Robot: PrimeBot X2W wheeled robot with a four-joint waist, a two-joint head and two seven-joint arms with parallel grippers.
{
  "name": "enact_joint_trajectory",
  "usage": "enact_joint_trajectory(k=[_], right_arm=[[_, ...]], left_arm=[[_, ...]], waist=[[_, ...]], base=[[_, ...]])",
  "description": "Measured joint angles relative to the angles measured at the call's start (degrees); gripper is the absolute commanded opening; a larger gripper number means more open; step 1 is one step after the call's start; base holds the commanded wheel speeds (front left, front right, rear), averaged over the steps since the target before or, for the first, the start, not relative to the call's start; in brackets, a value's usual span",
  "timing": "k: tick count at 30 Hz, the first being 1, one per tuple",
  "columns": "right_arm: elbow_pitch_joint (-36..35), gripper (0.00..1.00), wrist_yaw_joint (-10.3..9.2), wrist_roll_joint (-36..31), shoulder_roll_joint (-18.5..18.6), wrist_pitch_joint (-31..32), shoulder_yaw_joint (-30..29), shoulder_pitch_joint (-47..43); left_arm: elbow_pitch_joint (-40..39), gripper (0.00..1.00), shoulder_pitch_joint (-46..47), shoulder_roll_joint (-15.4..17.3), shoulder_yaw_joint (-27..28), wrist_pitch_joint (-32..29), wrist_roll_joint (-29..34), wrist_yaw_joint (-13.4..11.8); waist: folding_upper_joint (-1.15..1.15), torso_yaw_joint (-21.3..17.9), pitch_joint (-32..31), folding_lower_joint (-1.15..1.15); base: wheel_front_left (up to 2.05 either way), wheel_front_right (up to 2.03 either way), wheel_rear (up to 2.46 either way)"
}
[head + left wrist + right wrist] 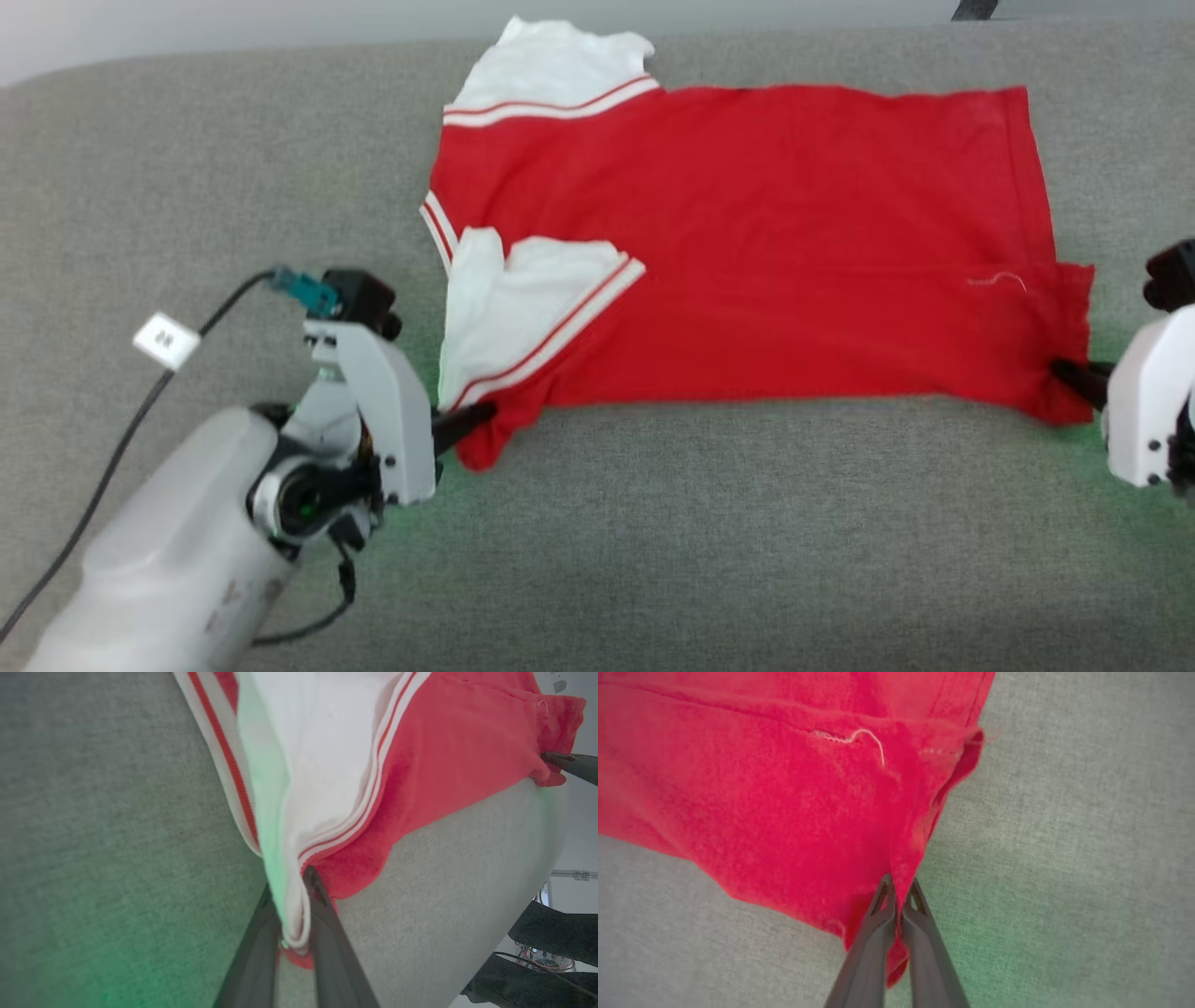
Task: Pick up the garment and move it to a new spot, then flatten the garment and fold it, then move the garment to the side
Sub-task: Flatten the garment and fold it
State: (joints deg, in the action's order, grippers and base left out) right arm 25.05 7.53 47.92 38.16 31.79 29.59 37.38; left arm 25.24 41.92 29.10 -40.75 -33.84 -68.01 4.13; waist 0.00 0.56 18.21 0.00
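On the left, my left gripper [471, 417] is pinching the near left corner of the garment [747, 252]. Its two fingers are almost closed, with the white panel [513, 308] and its striped trim pressed between them. The garment is lying spread on the grey surface [653, 541], long side running left to right, and its near edge is making an almost straight line between my two hands. On the right, my right gripper [1069, 371] is closed tight on the near right corner, at the red hem, just below a loose white thread [1004, 278].

I think I am holding these two corners so that the thin cloth is staying stretched. In this way I can lift or drag the whole near edge together, without wrinkles, for the flattening and the fold.

Some things are hard for me to tell. How many layers of cloth each gripper is holding, I cannot see, because the fabric is bunching between the fingers. Which face of the garment is turning upward is also unclear. In the head view, the picture's right edge is cutting off most of my right arm.
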Motion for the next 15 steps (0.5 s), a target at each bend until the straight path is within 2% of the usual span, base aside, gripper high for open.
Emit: enact_joint_trajectory(k=[5, 12, 15], right_arm=[[-3.09, 0.0, 0.0, 1.53, 2.78, -0.34, -0.67, -4.31], [-10.43, 0.0, 0.0, 4.45, 6.52, 0.29, -3.27, -12.29], [-12.74, 0.0, 0.0, 4.94, 6.86, 0.41, -4.42, -15.25]], left_arm=[[-7.25, 0.0, -5.78, 2.83, 0.76, 1.77, -0.56, -1.65], [-19.84, 0.0, -15.4, 7.22, 1.94, 4.77, -1.18, -6.49], [-24.76, 0.0, -20.07, 8.75, 3.12, 7.25, -1.68, -8.89]], waist=[[0.0, -0.01, -1.27, 0.0], [0.0, -0.6, -1.83, 0.0], [0.0, -1.18, -1.83, 0.0]], base=[[0.0, 0.0, 0.0], [0.0, 0.0, 0.0], [0.0, 0.0, 0.0]])
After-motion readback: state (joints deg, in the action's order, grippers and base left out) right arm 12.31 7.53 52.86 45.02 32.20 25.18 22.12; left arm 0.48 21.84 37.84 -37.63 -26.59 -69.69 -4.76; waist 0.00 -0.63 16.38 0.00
